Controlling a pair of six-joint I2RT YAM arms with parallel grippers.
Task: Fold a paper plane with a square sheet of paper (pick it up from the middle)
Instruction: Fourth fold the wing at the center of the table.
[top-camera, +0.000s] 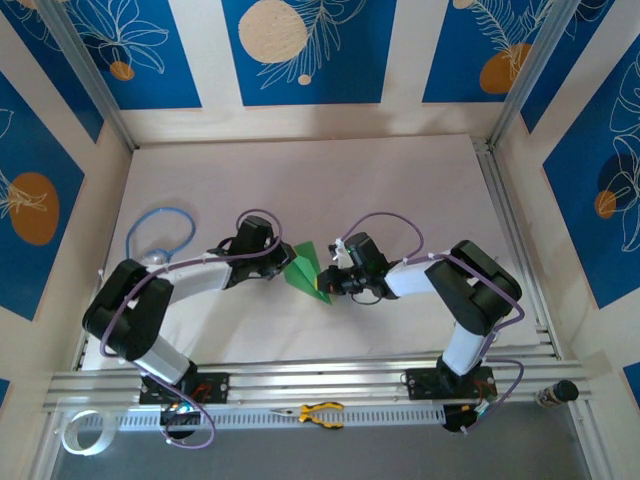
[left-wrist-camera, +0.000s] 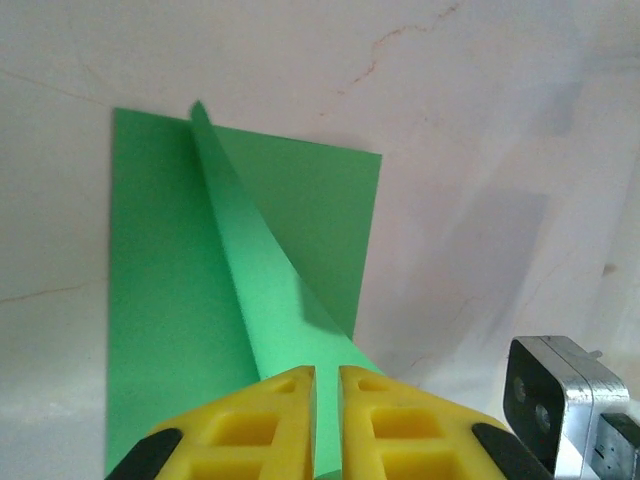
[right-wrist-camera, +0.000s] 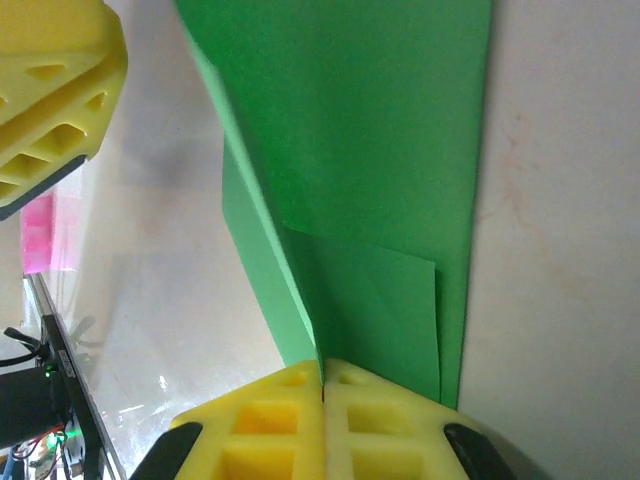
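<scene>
Matte green square sheet of paper, unprinted, sits mid-frame, tented along one crease. Yellow latticed left gripper nearly meets on that ridge; right gripper pinches it fully closed.

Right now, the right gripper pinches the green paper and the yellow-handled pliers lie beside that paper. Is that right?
No. The right gripper does pinch the green paper, but the yellow-handled pliers lie at the near edge of the table, far from the paper, as the top external view shows.
</scene>
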